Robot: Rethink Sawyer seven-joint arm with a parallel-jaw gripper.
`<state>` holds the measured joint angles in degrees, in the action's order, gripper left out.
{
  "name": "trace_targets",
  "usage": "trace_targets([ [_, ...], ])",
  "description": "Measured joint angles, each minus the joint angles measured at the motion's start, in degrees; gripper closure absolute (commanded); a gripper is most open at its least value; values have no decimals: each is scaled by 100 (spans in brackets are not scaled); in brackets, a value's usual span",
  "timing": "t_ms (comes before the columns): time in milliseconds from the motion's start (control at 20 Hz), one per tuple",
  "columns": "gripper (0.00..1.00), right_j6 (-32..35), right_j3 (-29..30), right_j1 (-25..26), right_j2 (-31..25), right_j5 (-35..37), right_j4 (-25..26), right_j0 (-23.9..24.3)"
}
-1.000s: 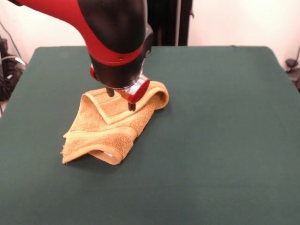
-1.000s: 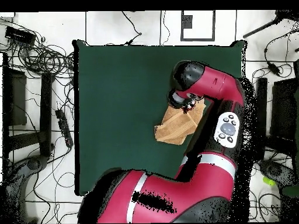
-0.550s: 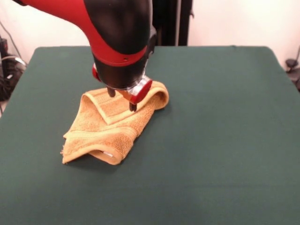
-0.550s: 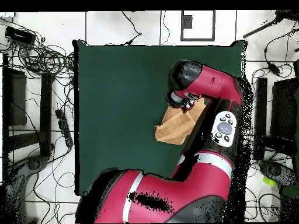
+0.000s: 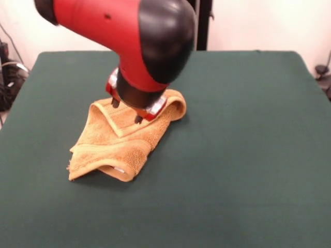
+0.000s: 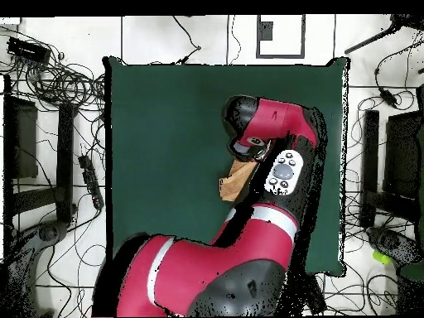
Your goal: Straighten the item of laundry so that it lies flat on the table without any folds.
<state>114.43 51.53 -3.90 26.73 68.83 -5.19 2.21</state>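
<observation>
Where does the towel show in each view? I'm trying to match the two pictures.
Front view: the towel lies folded left of centre on the table, with the hand over its far part.
Overhead view: only a small piece of towel shows right of centre, beside the arm that covers the rest.
Shared landmark: the green table.

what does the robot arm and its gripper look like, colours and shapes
The arm is a thick, rounded red shell ending in a bulbous glossy black cap. In the overhead view a light grey oval button panel sits on one link and a pale grey band rings the arm lower down. The gripper has a red and silver body with two short dark jaws. No loose cables show on the arm.
</observation>
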Motion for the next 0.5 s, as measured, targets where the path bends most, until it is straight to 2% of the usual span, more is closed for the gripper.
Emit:
trace_targets([
  [300, 0, 0, -42, 399, 23, -70, 11, 49],
  [500, 0, 0, -10, 335, 23, -82, -76, 130],
])
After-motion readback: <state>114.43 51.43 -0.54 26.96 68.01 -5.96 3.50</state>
